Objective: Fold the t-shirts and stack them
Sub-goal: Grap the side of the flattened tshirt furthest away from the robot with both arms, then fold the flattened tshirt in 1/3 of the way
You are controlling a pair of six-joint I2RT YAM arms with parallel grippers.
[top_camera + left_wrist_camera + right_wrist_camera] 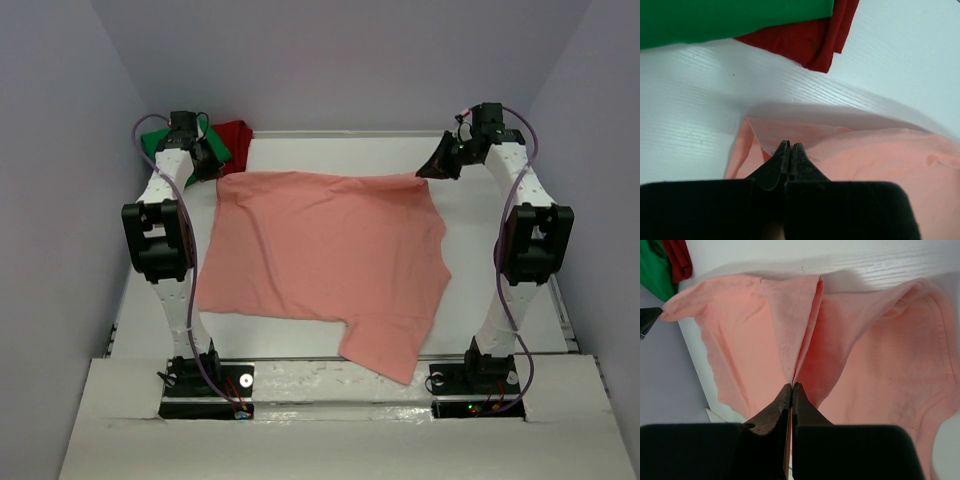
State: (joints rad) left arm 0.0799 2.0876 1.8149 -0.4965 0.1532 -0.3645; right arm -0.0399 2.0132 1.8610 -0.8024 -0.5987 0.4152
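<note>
A salmon-pink t-shirt point(320, 245) is stretched across the white table, its far edge lifted at both corners. My left gripper point(213, 172) is shut on the far-left corner. In the left wrist view the fingertips point(790, 146) pinch a fold of the pink cloth point(880, 160). My right gripper point(432, 170) is shut on the far-right corner. The right wrist view shows its tips point(791, 386) clamped on a pleat of pink fabric point(875, 355). A bright green t-shirt point(152, 141) and a dark red t-shirt point(236, 134) lie bunched at the far left corner, behind the left gripper.
The pink shirt's near right part point(385, 350) hangs over the table's front edge point(300, 365). Grey walls close in both sides and the back. The green tee point(730, 20) and the red tee point(810, 42) lie just beyond the left gripper, with bare tabletop point(700, 100) between them and it.
</note>
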